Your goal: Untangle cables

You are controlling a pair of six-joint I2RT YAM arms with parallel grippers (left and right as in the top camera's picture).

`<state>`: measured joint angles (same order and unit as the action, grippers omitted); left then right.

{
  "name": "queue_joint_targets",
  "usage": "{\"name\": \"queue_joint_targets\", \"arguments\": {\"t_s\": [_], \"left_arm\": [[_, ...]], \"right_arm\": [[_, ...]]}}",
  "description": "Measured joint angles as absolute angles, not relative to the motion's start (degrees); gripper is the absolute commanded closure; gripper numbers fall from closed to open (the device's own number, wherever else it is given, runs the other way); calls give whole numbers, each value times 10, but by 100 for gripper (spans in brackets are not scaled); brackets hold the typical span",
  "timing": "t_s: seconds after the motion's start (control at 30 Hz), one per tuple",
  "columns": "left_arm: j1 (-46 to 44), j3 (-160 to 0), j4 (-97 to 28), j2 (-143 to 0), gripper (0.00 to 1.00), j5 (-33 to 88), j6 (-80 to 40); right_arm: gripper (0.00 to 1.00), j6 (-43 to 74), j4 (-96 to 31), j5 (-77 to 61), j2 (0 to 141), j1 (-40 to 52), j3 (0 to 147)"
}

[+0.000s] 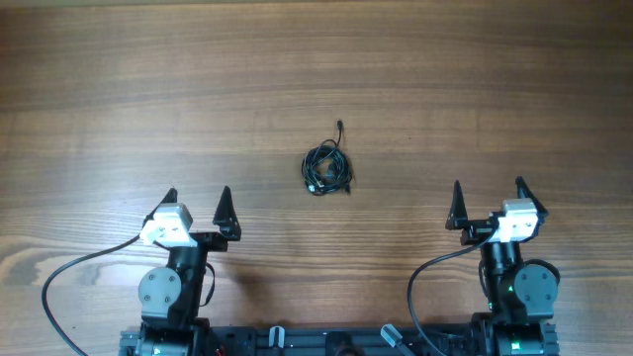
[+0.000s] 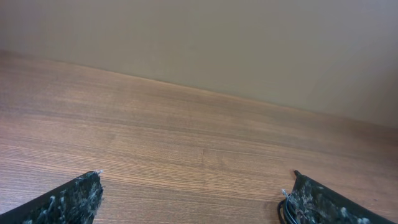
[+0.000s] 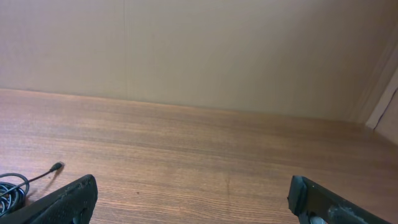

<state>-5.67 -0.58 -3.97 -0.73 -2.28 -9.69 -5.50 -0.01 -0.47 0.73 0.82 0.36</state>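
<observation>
While both arms sit at the near edge of the table [image 1: 316, 59], each one has its two black fingers spread wide apart. The left gripper [image 1: 198, 201] holds nothing, and its wrist view shows brown wood and a bit of black cable between its fingers [image 2: 71, 199]. The right gripper [image 1: 489, 193] is just as wide and holds nothing too.

A little farther out, between the two grippers, lie the cables [image 1: 326, 170]. They are thin black cords wound up in one small round bunch. The bunch rests flat on the wood, well apart from both grippers. One thin end with a tiny plug [image 1: 339, 126] sticks out on the far side of the bunch. In the right wrist view, part of the bunch peeks in at the left edge, just beside one finger [image 3: 68, 202].

Past the cables the wood goes on to a plain tan wall [image 3: 199, 50].
</observation>
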Motion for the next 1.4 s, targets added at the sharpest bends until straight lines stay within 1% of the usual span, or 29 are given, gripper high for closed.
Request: {"name": "queue_joint_targets", "arguments": {"t_s": [1.4], "left_arm": [[-57, -5, -30, -8, 0, -23, -94]], "right_arm": [[0, -55, 0, -5, 7, 8, 4]]}}
